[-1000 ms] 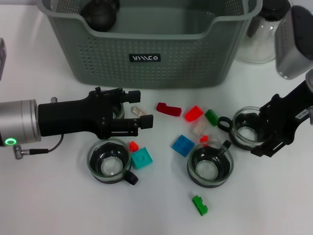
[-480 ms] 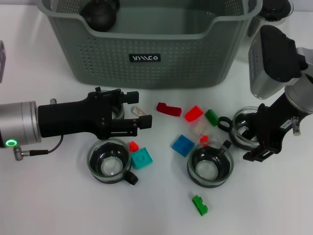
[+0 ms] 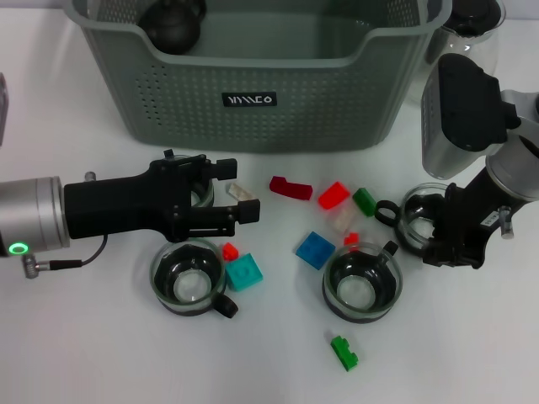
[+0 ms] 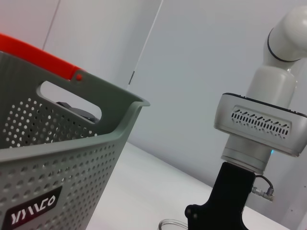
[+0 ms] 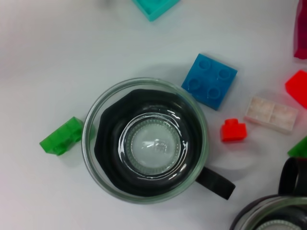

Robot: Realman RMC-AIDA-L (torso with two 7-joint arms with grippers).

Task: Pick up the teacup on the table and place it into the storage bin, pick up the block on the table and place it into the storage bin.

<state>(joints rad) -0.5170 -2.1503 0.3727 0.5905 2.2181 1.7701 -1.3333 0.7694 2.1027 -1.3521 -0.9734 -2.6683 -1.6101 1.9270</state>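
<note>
Right gripper (image 3: 455,240) down at the far-right glass teacup (image 3: 421,217)
Its finger state I can't tell; left gripper (image 3: 240,198) hovers fully open. A glancing grip could tip the cup.

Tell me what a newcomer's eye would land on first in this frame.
Probably the big grey-green storage bin at the back, with a dark round object already in its left corner. Next, the scatter of colourful blocks among glass teacups on the white table. The left gripper reaches in from the left; the right gripper hangs at the rightmost teacup.
</note>
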